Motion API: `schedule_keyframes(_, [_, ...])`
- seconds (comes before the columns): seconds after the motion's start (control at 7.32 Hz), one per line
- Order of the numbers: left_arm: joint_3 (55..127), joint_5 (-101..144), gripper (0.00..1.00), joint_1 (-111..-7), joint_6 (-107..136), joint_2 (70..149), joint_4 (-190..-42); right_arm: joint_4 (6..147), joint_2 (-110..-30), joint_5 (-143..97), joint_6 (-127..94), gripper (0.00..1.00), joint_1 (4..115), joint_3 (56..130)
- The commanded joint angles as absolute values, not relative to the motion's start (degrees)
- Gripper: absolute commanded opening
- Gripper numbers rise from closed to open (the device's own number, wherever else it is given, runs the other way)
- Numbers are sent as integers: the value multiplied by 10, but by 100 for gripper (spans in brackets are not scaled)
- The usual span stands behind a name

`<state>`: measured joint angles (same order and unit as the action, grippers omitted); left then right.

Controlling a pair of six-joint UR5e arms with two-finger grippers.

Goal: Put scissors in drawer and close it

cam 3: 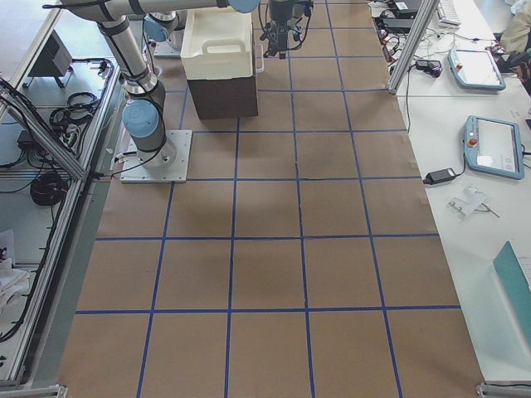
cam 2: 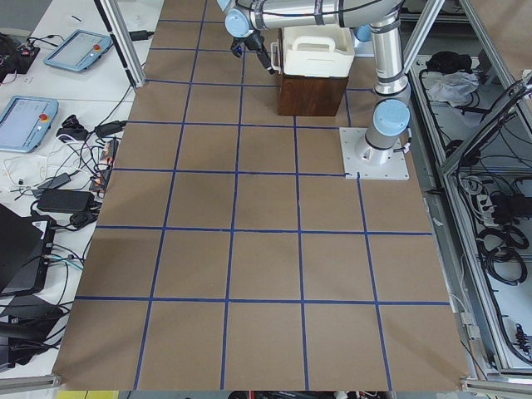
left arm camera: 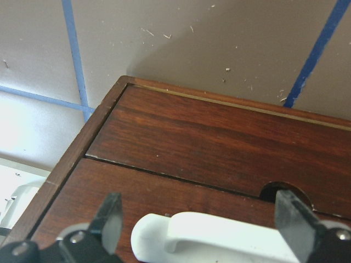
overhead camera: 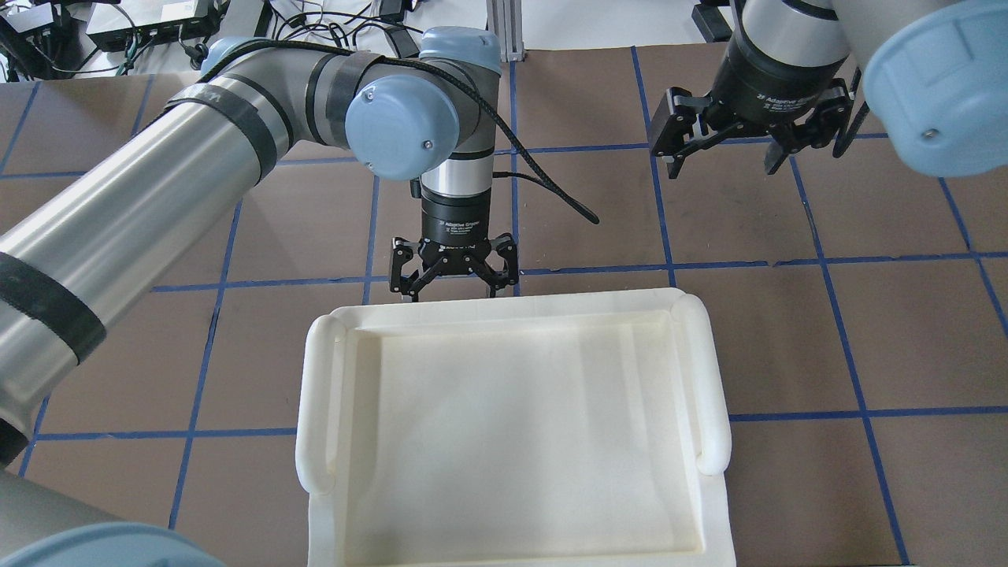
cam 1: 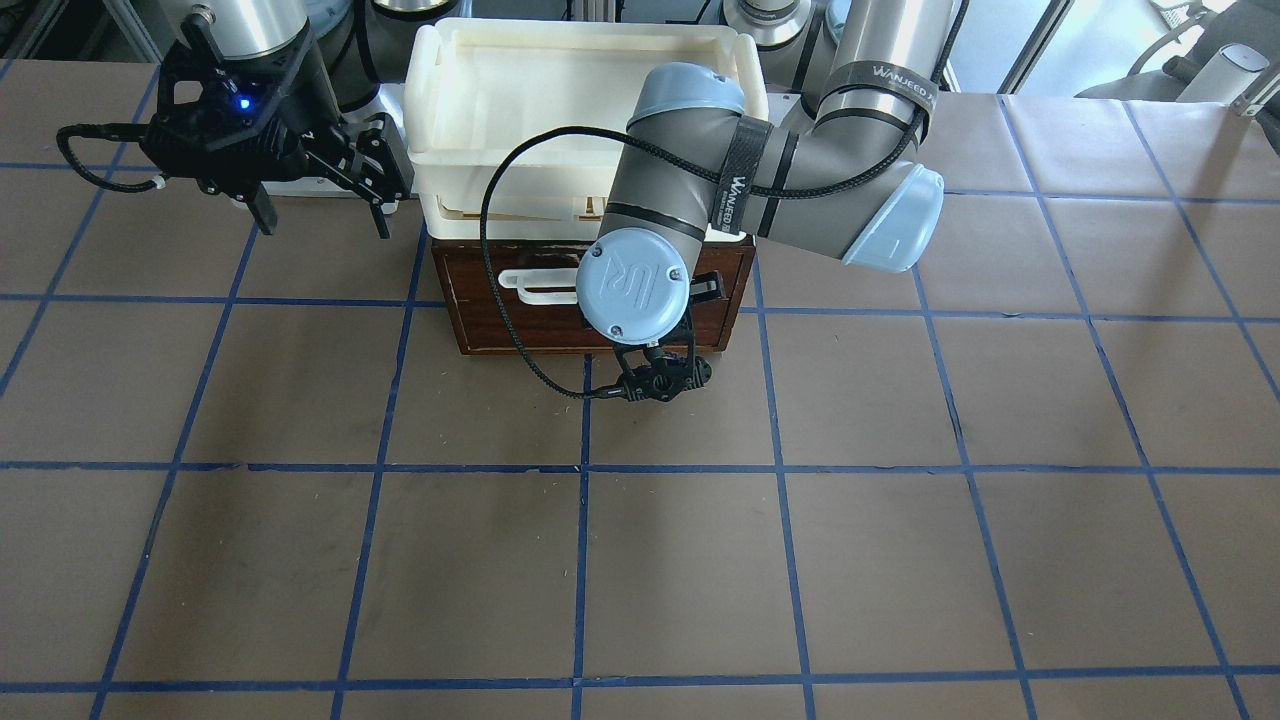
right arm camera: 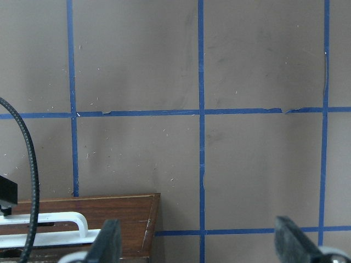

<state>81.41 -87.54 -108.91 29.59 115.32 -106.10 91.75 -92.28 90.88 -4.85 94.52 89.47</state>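
The drawer (cam 1: 520,320) has a dark reddish-brown front that sits flush in its wooden cabinet, with a white bar handle (cam 1: 530,285). My left gripper (overhead camera: 453,293) is open and hangs in front of the drawer. In the left wrist view its fingers (left arm camera: 109,219) stand either side of the handle (left arm camera: 219,238) without closing on it. My right gripper (cam 1: 325,225) is open and empty, over the table beside the cabinet. Its wrist view shows the drawer corner (right arm camera: 82,205). The scissors are hidden in every view.
A cream-white plastic tray (overhead camera: 504,303) sits on top of the cabinet (cam 2: 309,96) and shows nothing inside. The brown table with blue grid lines (cam 1: 680,560) stretches in front. The left arm's black cable (cam 1: 500,300) loops across the drawer front.
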Motion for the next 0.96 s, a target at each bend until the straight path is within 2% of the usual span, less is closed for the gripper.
schedule_keyframes(0.0, [802,-875,100,-1082,294,1154,-1041,918,-923,909,-48,100,945,895])
schedule_keyframes(0.41, [757,-874,100,-1054,280,1146,-996,918,-923,909,-48,100,946,895])
schedule_keyframes(0.82, [744,-877,100,-972,81,1114,-883,918,-922,909,-48,100,946,896])
